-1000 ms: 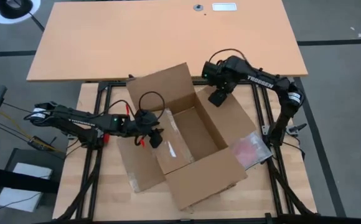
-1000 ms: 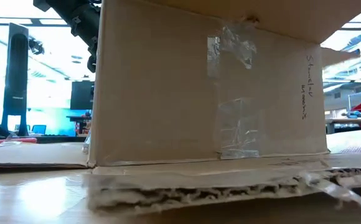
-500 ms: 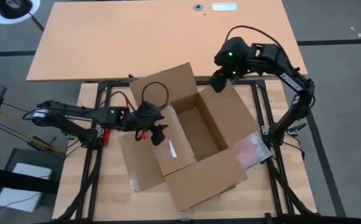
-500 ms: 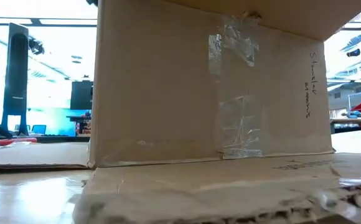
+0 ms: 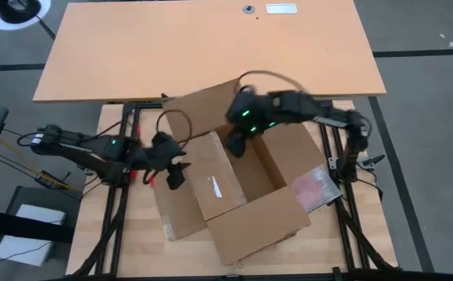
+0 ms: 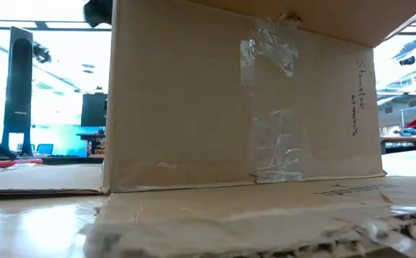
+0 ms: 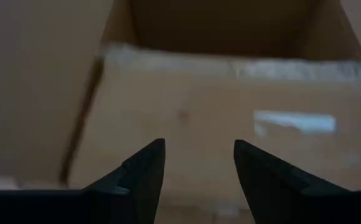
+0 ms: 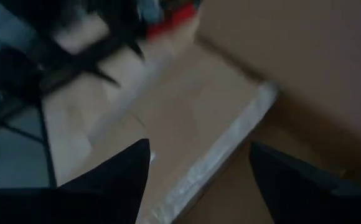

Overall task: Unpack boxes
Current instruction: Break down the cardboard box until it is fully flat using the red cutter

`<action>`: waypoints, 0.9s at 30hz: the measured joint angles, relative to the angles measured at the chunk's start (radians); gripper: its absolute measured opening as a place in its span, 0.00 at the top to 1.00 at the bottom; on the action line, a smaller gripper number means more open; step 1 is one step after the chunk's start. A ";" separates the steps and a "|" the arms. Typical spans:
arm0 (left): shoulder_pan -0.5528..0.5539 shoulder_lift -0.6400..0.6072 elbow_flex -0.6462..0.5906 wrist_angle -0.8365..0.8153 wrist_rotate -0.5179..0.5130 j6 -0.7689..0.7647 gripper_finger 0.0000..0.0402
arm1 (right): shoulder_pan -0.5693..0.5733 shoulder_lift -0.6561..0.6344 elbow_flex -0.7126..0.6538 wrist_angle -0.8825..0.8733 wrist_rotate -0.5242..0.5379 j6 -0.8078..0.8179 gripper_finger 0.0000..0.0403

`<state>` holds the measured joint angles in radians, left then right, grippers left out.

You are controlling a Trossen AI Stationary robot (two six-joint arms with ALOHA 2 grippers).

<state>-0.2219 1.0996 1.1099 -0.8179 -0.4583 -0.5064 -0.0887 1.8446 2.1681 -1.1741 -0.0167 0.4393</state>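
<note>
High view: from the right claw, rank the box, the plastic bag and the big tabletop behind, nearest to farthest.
1. box: directly under the right claw, at its open top.
2. big tabletop: behind the box.
3. plastic bag: by the box's right side, slightly farther than the tabletop's edge.

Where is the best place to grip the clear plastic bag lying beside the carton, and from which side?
Probably from above, at the outer edge of the plastic bag: it lies flat on the table, and the carton flap covers its inner side.
</note>
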 joint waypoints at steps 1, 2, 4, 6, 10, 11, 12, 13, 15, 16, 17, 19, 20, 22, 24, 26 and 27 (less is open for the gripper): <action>-0.020 -0.025 -0.038 0.002 -0.005 -0.039 0.49 | 0.005 0.029 0.000 -0.016 -0.009 0.008 0.32; -0.040 -0.049 -0.075 0.002 -0.007 -0.073 0.49 | 0.009 0.060 0.000 -0.033 -0.018 0.013 0.33; -0.083 -0.082 -0.144 -0.002 0.002 -0.155 0.49 | 0.009 0.113 -0.001 -0.090 -0.034 0.010 0.34; -0.130 -0.107 -0.194 -0.002 0.017 -0.220 0.49 | 0.000 0.162 -0.001 -0.146 -0.054 -0.030 0.35; -0.221 -0.116 -0.237 0.001 0.034 -0.284 0.49 | -0.020 0.234 -0.002 -0.190 -0.132 -0.115 0.36; -0.238 -0.110 -0.249 -0.006 0.035 -0.286 0.49 | -0.026 0.240 -0.002 -0.188 -0.151 -0.135 0.36; -0.252 -0.098 -0.258 -0.008 0.035 -0.287 0.49 | -0.030 0.247 -0.002 -0.194 -0.154 -0.159 0.36; -0.263 -0.087 -0.271 -0.002 0.035 -0.289 0.49 | -0.032 0.250 -0.002 -0.212 -0.150 -0.190 0.36; -0.282 -0.072 -0.305 -0.005 0.036 -0.306 0.49 | -0.041 0.253 -0.002 -0.278 -0.114 -0.269 0.36; -0.287 -0.063 -0.322 -0.002 0.037 -0.314 0.49 | -0.043 0.253 -0.002 -0.303 -0.089 -0.306 0.37; -0.290 -0.051 -0.335 0.018 0.037 -0.317 0.49 | -0.044 0.253 -0.002 -0.323 -0.072 -0.343 0.37; -0.290 -0.034 -0.360 0.059 0.036 -0.310 0.49 | -0.045 0.251 -0.002 -0.344 -0.057 -0.418 0.39; -0.288 -0.025 -0.376 0.082 0.031 -0.298 0.49 | -0.041 0.251 -0.002 -0.338 -0.054 -0.449 0.40; -0.282 -0.005 -0.397 0.169 0.010 -0.256 0.49 | -0.026 0.248 -0.016 -0.308 -0.051 -0.528 0.42; -0.271 0.009 -0.416 0.226 -0.002 -0.194 0.49 | -0.010 0.247 -0.053 -0.248 -0.052 -0.601 0.44; -0.265 0.026 -0.427 0.277 -0.009 -0.139 0.49 | 0.009 0.249 -0.089 -0.187 -0.054 -0.621 0.45; -0.262 0.031 -0.430 0.290 -0.009 -0.123 0.49 | 0.017 0.250 -0.098 -0.171 -0.058 -0.620 0.46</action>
<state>-0.4839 1.1310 0.6797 -0.5277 -0.4678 -0.6289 -0.0720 2.0946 2.0699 -1.3449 -0.0752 -0.1805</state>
